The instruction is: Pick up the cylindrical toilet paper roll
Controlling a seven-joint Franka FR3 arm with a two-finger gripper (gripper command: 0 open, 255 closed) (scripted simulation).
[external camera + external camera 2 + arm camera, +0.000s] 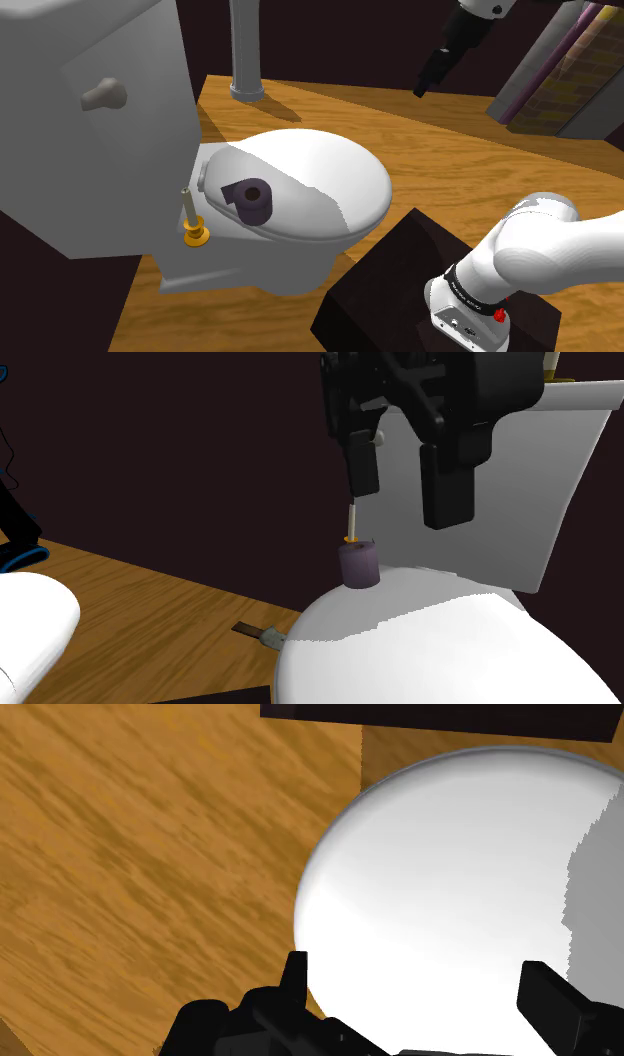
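Shoulder view, purple roll [251, 201] on toilet lid [335, 170], gripper [403, 502] spread wide

Shoulder view sits high beside the stand [400, 295], looking down across the toilet lid [320, 170] toward the tank [90, 150] at the shoulder view's left, wood floor [450, 170] far behind; second exterior view sits low and close at the toilet's front, facing the tank [570, 472] over the lid [420, 652], gripper [403, 507] looming near; wrist view looks steeply down from close above the lid's [450, 884] edge and floor [150, 854]; all three share the lid; both exterior views share the tank
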